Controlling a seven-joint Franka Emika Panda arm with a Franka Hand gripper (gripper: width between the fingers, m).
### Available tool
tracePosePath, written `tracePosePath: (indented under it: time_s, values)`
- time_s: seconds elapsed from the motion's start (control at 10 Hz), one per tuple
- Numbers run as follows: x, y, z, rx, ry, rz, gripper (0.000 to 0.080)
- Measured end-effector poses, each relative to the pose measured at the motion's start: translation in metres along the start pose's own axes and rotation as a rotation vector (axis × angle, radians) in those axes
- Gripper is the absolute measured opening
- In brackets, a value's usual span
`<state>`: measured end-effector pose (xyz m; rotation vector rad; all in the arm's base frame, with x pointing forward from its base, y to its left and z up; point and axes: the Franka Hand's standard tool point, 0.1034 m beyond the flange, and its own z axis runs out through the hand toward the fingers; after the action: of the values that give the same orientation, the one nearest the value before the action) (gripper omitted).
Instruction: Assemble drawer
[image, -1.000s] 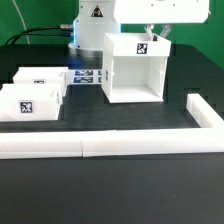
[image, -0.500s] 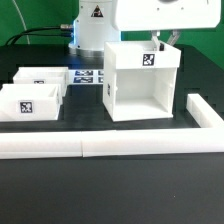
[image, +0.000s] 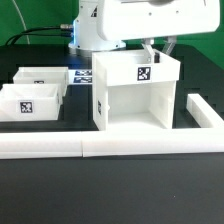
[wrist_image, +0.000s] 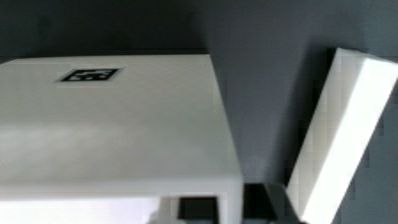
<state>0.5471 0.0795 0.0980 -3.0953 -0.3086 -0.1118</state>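
The tall white box casing (image: 137, 95) stands upright with its open side facing the camera and a tag on its top front edge. My gripper (image: 160, 50) is above its back right corner, shut on the casing's right wall, one finger inside and one outside. In the wrist view the casing's tagged outer face (wrist_image: 107, 120) fills much of the left half of the picture, with my gripper (wrist_image: 231, 206) closed over its edge. Two small knobbed trays (image: 40, 78) (image: 30, 103) sit on the exterior view's left, apart from the casing.
A long low white border bar (image: 100, 147) runs along the front, and a second bar (image: 203, 112) runs down the exterior view's right, close to the casing; it also shows in the wrist view (wrist_image: 338, 130). The marker board (image: 83, 76) lies between the back tray and the casing.
The casing, held by my gripper, has moved toward the front border bar and slightly to the exterior view's left. The trays have not moved.
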Motion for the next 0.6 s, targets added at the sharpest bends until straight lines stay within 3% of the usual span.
tracePosePath:
  time_s: [0.2, 0.6]
  values:
    - [0.0001, -0.0002, 0.0000, 0.000, 0.000, 0.017, 0.0039]
    - [0.0022, -0.0057, 0.0003, 0.020, 0.002, 0.300, 0.0039]
